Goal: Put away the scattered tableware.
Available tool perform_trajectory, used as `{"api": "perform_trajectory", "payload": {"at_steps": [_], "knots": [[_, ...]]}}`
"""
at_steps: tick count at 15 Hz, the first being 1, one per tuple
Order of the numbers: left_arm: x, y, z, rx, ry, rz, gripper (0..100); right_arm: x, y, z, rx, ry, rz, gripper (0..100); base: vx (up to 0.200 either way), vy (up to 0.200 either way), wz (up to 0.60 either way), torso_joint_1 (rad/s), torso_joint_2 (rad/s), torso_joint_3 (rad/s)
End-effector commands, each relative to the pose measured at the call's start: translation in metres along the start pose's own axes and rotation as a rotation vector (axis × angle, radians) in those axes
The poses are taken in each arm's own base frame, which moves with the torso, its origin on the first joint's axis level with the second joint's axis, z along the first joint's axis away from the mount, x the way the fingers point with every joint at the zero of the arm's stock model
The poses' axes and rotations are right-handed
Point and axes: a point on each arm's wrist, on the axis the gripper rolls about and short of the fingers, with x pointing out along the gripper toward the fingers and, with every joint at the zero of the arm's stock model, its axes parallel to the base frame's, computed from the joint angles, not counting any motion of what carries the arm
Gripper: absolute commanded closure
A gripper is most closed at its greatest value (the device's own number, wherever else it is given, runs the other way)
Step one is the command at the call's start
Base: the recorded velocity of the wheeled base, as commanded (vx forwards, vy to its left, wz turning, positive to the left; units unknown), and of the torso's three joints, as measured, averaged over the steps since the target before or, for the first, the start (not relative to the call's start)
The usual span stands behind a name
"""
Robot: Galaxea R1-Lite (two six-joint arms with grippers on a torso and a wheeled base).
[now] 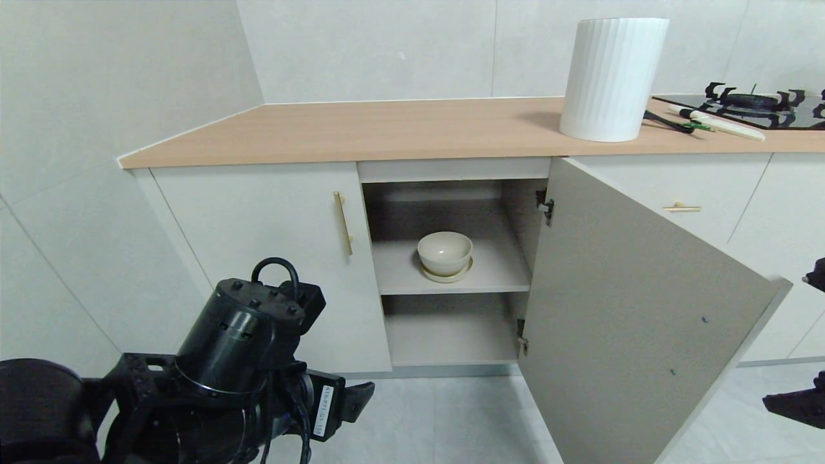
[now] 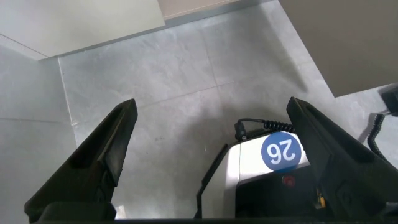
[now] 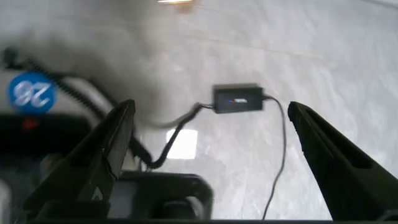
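Left gripper: fingers spread wide, empty, over the floor. Right gripper: likewise wide and empty. One bowl stands on one plate on the upper shelf of the open cupboard. One white ribbed canister stands on the bench.

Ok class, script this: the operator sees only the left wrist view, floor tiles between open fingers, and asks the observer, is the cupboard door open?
Observer: Yes, the head view shows the cabinet door swung wide open.
Operator: Anything inside?
Observer: A bowl sits on a small plate on the upper shelf.
Operator: Any tableware out on top?
Observer: Utensils lie by the stove, beside a tall white ribbed container on the counter.
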Motion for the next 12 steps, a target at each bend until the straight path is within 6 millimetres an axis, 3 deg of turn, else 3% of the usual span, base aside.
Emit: {"api": "perform_trajectory", "payload": {"at_steps": [1, 12], "knots": [[0.001, 0.0, 0.0, 0.0, 0.002, 0.0, 0, 0.003, -0.014, 0.005, 0.06, 0.003, -0.058, 0, 0.0, 0.0, 0.0, 0.0, 0.0, 0.0], [0.0, 0.0, 0.0, 0.0, 0.001, -0.001, 0, 0.055, -0.03, 0.041, 0.194, -0.032, -0.112, 0, 0.0, 0.0, 0.0, 0.0, 0.0, 0.0]]}}
